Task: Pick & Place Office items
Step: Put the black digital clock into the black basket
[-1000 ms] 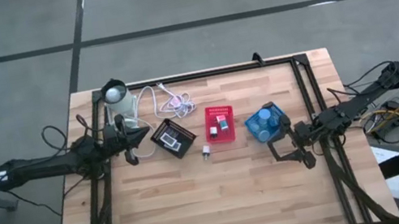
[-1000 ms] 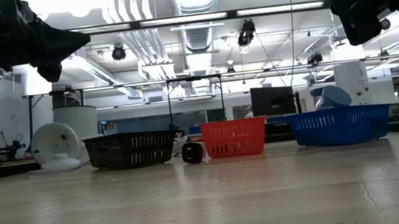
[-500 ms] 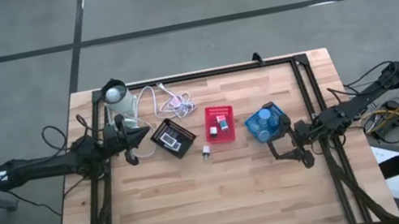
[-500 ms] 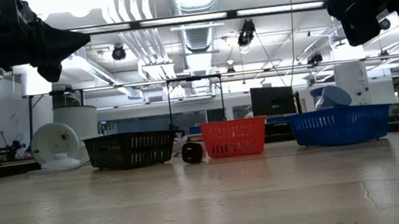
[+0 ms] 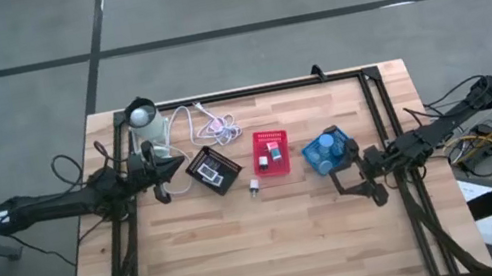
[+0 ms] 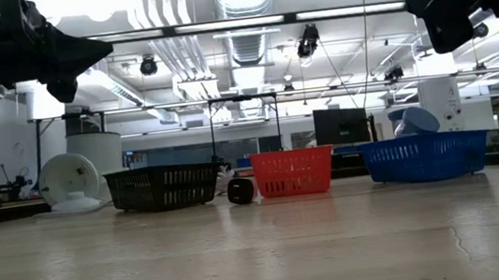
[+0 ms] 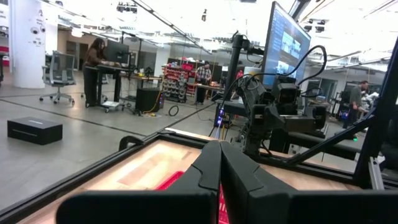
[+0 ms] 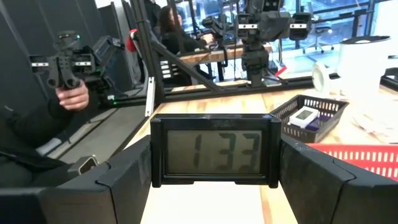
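The right gripper (image 8: 214,186), spread wide, clamps a black rectangular clock (image 8: 214,150) with a grey display reading 1:33. The left gripper (image 7: 220,163) is shut, empty.

Black digital clock (image 8: 214,151) upright, gripped between tool fingers (image 8: 323,186).

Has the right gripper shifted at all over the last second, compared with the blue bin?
Barely. In the low view the right gripper, closed on a small digital clock, has edged up and slightly left against the blue bin.
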